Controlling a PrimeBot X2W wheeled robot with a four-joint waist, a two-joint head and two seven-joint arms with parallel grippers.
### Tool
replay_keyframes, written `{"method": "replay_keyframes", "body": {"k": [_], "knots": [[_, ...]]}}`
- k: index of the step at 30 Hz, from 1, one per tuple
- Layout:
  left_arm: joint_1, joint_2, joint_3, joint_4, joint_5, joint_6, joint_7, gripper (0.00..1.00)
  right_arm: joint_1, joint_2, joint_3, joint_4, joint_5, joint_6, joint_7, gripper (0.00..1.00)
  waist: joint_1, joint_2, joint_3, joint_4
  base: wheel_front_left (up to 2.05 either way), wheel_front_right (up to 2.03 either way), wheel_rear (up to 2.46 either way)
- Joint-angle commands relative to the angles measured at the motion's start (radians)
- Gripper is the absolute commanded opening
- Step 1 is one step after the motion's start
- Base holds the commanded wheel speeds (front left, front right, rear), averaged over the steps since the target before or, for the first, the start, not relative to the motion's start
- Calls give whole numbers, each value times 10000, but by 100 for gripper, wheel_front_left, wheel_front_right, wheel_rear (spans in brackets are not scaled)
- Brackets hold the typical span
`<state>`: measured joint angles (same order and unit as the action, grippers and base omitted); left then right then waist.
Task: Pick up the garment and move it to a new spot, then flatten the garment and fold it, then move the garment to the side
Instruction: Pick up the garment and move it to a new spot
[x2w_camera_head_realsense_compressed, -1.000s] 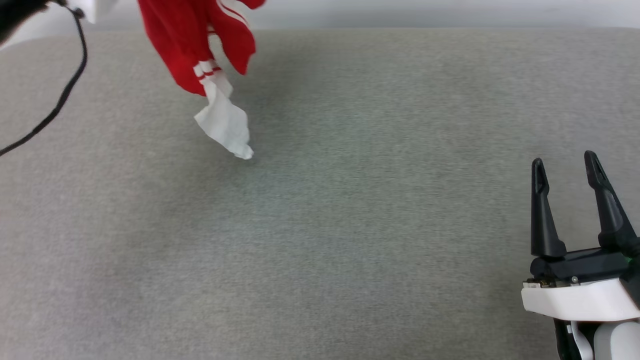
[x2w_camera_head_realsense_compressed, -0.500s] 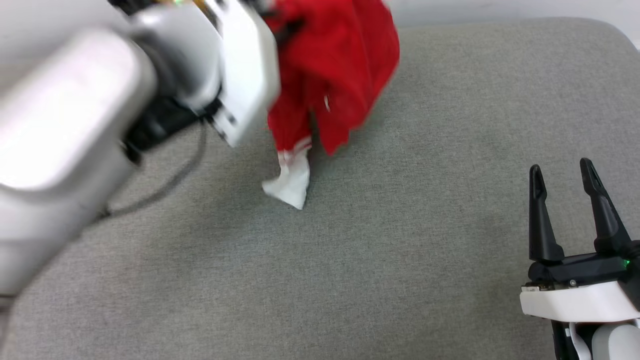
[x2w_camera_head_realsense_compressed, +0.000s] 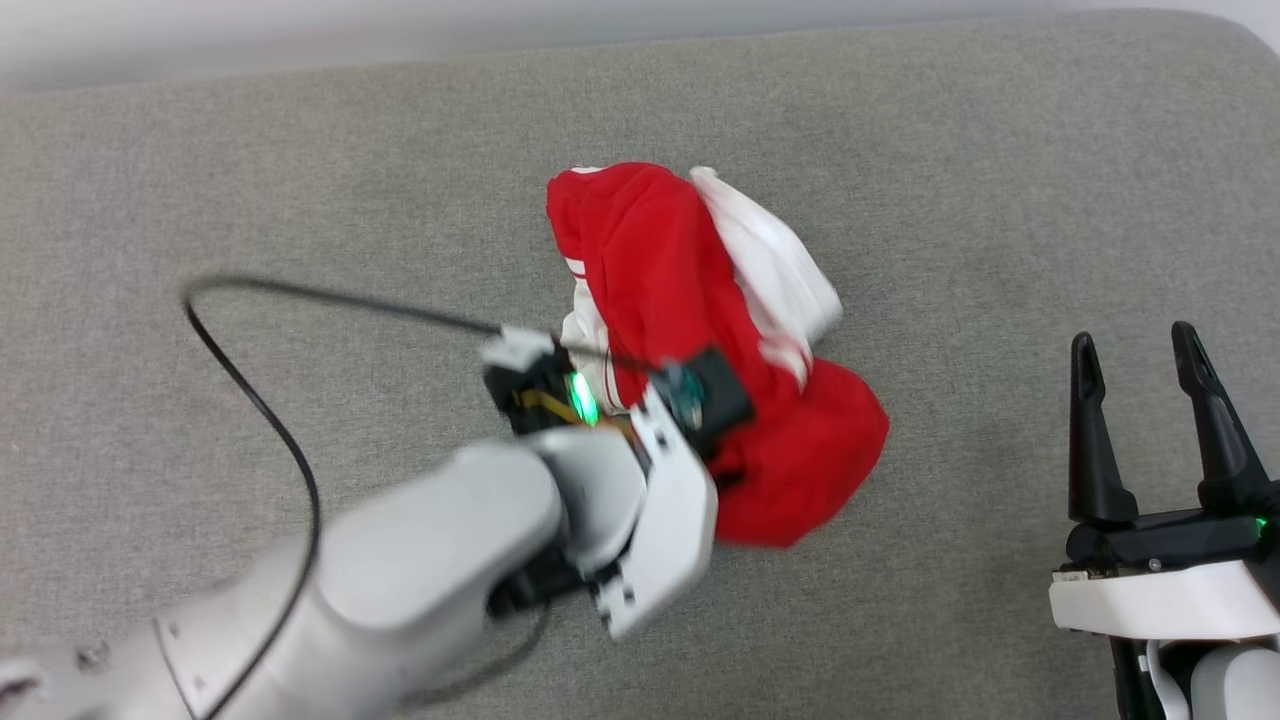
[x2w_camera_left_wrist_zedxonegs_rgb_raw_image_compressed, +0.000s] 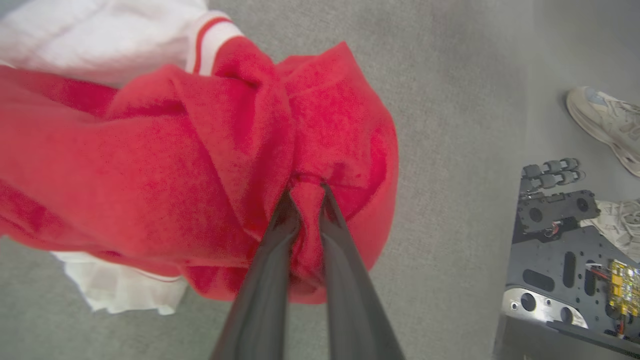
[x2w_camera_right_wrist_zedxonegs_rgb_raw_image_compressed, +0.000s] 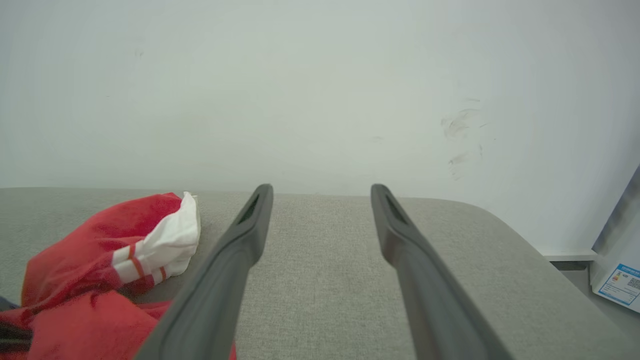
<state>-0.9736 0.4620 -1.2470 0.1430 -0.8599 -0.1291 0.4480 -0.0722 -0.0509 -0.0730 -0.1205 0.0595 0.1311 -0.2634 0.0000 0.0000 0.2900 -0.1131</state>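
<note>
left wrist view gives you the grip plainly: the left gripper (x2w_camera_left_wrist_zedxonegs_rgb_raw_image_compressed: 306, 192) is pinched tight on a fold of red cloth at the near edge of the garment (x2w_camera_left_wrist_zedxonegs_rgb_raw_image_compressed: 175, 165). the garment lies bunched in a heap on the grey padded surface (x2w_camera_head_realsense_compressed: 300, 180), about mid-width. in the head view its longer run goes up and away from the left wrist, with a white sleeve on its right side. the right gripper (x2w_camera_head_realsense_compressed: 1135, 350) hangs with jaws spread wide and empty, well apart to the garment's right. the left arm is already on the cloth, so for flattening i judge you'd bring the right one leftward to a second edge.
</note>
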Motion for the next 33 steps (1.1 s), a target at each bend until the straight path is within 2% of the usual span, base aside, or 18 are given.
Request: {"method": "replay_keyframes", "body": {"k": [1,10,12,13,14,15,18,21,27,33], "knots": [[377,-124,-106,82,35,2,-39,0,-54,13,20,35,5,-7,-21,100,0,0,31,18,0,0,0],[2826,-872,-434,505,947,-6,835,0,-155,13,73,137,-67,-7,-21,100,0,0,160,61,0,0,0],[2889,-930,-438,618,1155,-6,637,0,-148,13,34,172,-99,-7,-21,100,0,0,116,93,0,0,0],[2815,-989,-427,724,1193,-1,349,12,-115,13,13,191,-101,-7,-21,100,0,0,67,125,0,0,0],[2718,-1044,-406,805,1250,2,81,83,-63,13,2,214,-112,-7,-21,100,0,0,1,150,0,0,0],[2593,-1086,-385,890,1336,5,-206,100,0,13,-11,240,-130,-7,-21,100,0,0,-76,176,0,0,0],[2328,-1196,-12,1024,1556,92,-1265,100,149,13,-27,322,-172,-7,-21,100,0,0,-344,256,0,0,0],[2268,-1360,408,922,1876,503,-2355,100,280,14,-69,385,-196,-7,-21,100,0,0,-608,354,0,0,0],[2261,-1175,1370,625,2449,1738,-4205,100,448,13,-224,435,-239,-7,-21,100,0,0,-1037,568,0,0,0],[2718,-853,2469,584,2881,3349,-6008,100,657,13,-268,481,-290,-7,-21,100,0,0,-1398,768,0,0,0]]}}
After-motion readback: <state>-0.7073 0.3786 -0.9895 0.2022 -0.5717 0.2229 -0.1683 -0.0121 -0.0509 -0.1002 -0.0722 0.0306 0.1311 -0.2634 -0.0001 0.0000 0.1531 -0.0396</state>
